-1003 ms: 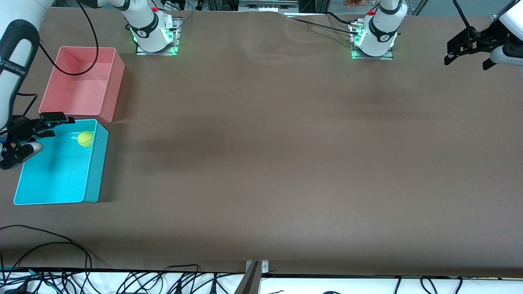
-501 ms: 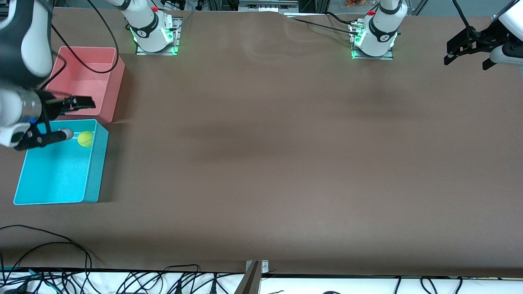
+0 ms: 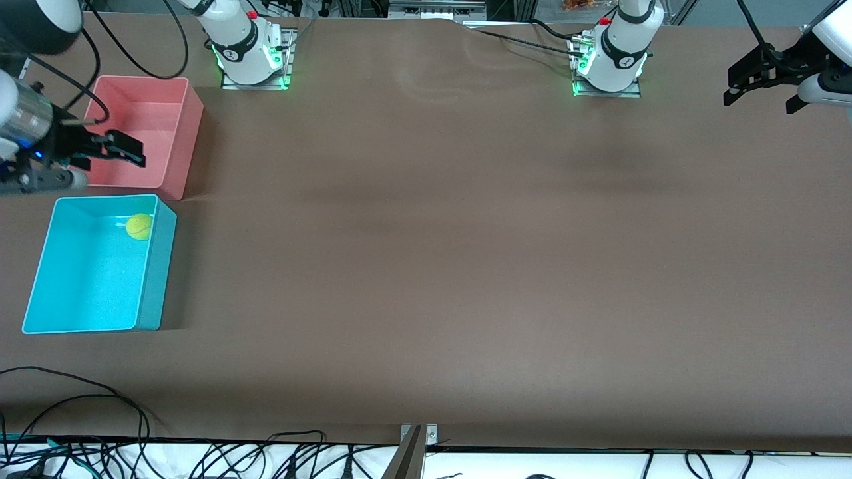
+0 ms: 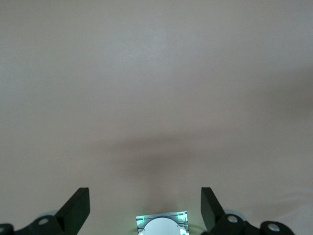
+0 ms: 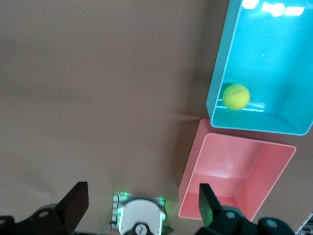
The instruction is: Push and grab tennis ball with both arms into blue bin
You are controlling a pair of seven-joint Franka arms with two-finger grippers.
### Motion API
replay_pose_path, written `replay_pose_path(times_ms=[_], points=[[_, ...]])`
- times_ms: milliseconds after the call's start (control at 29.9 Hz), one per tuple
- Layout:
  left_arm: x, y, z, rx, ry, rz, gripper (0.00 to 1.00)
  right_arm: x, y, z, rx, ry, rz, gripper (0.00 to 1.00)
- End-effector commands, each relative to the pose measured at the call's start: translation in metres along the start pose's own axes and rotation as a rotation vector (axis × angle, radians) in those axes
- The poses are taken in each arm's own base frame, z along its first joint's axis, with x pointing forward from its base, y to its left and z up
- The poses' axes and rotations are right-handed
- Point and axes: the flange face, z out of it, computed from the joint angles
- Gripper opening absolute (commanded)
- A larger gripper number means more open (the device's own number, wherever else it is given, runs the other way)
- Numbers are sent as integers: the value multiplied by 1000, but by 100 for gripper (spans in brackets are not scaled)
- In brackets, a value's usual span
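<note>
Plainly, the tennis ball [image 3: 139, 226] lies in the blue bin [image 3: 156, 279].

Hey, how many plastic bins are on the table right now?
2. The blue bin sits at the right arm's end of the table with the tennis ball in it; the pink bin stands beside it, farther from the front camera. None looks hidden.

1. We see a matt brown table cover [image 3: 466, 253], cloth-like, with faint creases near the arm bases.
2. The blue bin [image 3: 154, 279] looks like smooth plastic with a slight sheen inside.
3. The pink bin [image 3: 190, 133] looks like the same smooth plastic.
4. The tennis ball [image 3: 139, 226] has a fuzzy, felt-like surface.
5. We see glossy white shells on both arms [image 3: 233, 33], with matt black fingers [image 4: 73, 210].
</note>
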Motion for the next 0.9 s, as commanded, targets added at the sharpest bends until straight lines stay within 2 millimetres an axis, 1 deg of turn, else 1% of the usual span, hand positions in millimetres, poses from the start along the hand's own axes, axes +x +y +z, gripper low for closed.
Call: replay_pose_path(times_ms=[0, 67, 134, 201, 301, 368, 501, 735, 869], points=[[3, 1, -7, -16, 7, 13, 100, -19, 2, 2, 19, -2, 4, 100], [3, 1, -7, -16, 9, 13, 100, -21, -2, -6, 17, -12, 1, 100], [3, 1, -7, -16, 7, 13, 100, -24, -5, -10, 23, -30, -2, 100], [3, 1, -7, -16, 7, 13, 100, -25, -6, -12, 23, -34, 5, 100], [3, 1, -7, -16, 7, 13, 100, -26, -7, -11, 22, -37, 79, 100], [3, 1, -7, -16, 7, 13, 100, -26, -7, -11, 20, -37, 93, 100], [3, 1, -7, -16, 7, 13, 100, -23, -10, -12, 15, -19, 104, 100], [3, 1, -7, -16, 7, 13, 100, -18, -9, -13, 15, 10, 107, 100], [3, 1, -7, -16, 7, 13, 100, -9, -7, -8, 26, 3, 112, 100]])
